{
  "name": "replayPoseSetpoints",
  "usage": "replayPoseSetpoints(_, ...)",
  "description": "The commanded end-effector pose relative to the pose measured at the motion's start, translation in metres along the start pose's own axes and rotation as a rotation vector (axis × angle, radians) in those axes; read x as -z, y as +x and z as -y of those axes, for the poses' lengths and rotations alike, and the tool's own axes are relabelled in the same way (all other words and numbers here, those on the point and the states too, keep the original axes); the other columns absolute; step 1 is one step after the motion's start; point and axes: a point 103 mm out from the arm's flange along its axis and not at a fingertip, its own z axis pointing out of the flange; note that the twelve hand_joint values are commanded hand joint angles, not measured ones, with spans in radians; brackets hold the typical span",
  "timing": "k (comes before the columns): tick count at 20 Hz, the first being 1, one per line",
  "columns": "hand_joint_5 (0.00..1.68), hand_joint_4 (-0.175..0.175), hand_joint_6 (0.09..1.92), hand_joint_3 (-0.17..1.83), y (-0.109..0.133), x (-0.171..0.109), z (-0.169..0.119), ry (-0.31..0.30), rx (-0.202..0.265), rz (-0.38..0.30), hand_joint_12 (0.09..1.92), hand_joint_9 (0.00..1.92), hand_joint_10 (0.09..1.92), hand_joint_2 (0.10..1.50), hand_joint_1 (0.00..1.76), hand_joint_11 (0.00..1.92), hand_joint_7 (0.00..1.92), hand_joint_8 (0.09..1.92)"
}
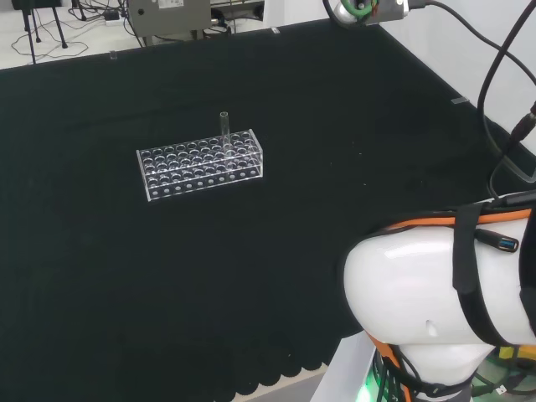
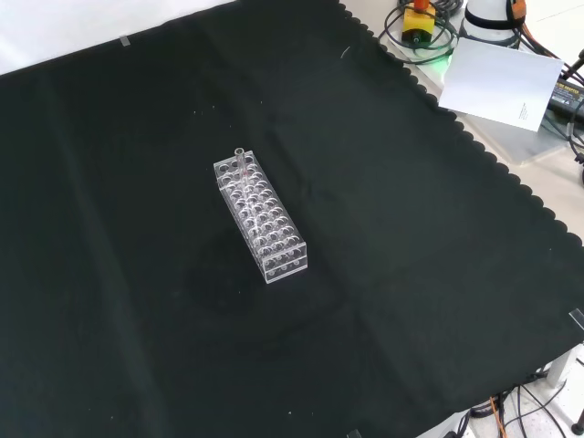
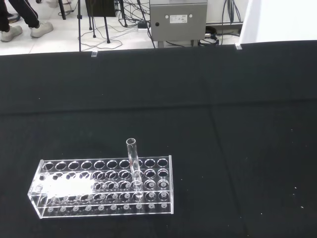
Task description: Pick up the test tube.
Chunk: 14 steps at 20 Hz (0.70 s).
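A clear glass test tube [image 1: 224, 126] stands upright in a clear plastic rack [image 1: 201, 165] with several rows of holes, near the rack's far right corner in the head view. In the front view the tube [image 2: 240, 156] rises from the upper end of the rack [image 2: 265, 219], which lies near the middle of the black cloth. The wrist view looks from a distance at the tube [image 3: 132, 161] and the rack [image 3: 99, 191]; the tube sticks up well above the rack's top plate.
Black cloth [image 1: 352, 134] covers the bench all round the rack. The arm's white link [image 1: 435, 301] fills the lower right of the head view. A grey box [image 3: 178, 20] and cables lie on the floor beyond the bench's far edge.
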Motion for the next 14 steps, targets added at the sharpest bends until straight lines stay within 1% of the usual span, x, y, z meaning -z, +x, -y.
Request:
replayPoseSetpoints(1,0.1,-0.106,0.11,0.66,0.0,0.0,-0.001,-0.011,-0.001,0.008,1.35,0.02,0.85,0.71,0.76,0.0,0.0,0.7)
replayPoseSetpoints(3,0.11,-0.104,0.09,0.64,0.001,0.0,-0.001,-0.015,-0.002,0.011,1.39,0.0,0.87,0.72,0.76,0.0,0.0,0.71)
replayPoseSetpoints(7,0.11,-0.103,0.09,0.63,0.002,-0.001,-0.002,-0.009,0.0,0.005,1.4,0.0,0.88,0.73,0.76,0.0,0.0,0.71)
replayPoseSetpoints(9,0.11,-0.103,0.09,0.63,0.003,-0.004,-0.007,0.004,0.008,-0.003,1.4,0.0,0.88,0.73,0.76,0.0,0.0,0.71)
replayPoseSetpoints(12,0.12,-0.103,0.09,0.61,0.005,-0.012,-0.02,0.047,0.025,-0.014,1.42,0.0,0.91,0.73,0.76,0.0,0.0,0.75)
replayPoseSetpoints(14,0.14,-0.105,0.09,0.61,0.008,-0.016,-0.029,0.065,0.042,-0.013,1.45,0.0,0.95,0.73,0.76,0.0,0.0,0.78)
